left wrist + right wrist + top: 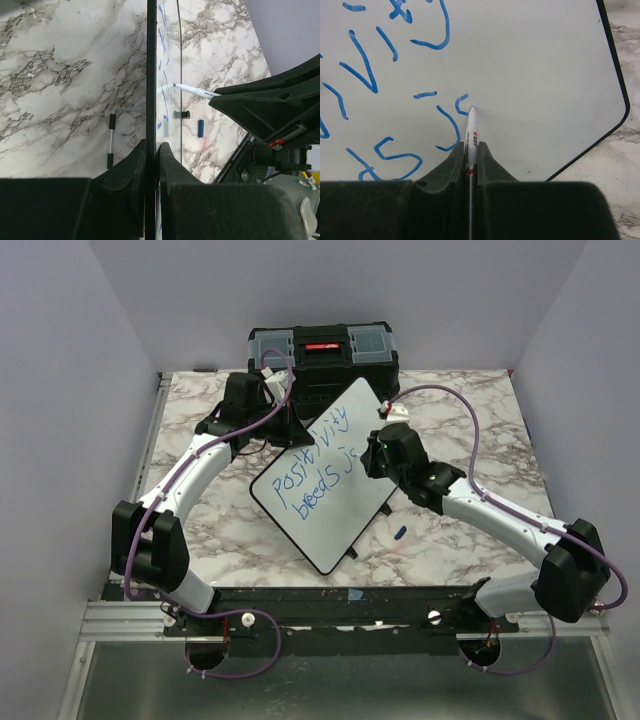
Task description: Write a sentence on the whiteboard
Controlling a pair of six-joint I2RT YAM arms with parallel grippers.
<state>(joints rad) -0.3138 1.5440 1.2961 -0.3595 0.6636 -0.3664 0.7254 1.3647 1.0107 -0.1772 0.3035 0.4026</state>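
Two lines of the sentence (318, 475) are on the whiteboard (337, 535), mid-table, your left gripper (152, 150) clamped on its edge. Your right gripper (471, 150) pinches the marker (471, 131), tip touching the unfinished last word; probably few letters left.

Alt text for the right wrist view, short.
The right gripper holds a white marker, tip touching the whiteboard next to a short blue stroke. Blue handwriting covers the board's left side; the marble table shows past its rounded lower right corner.
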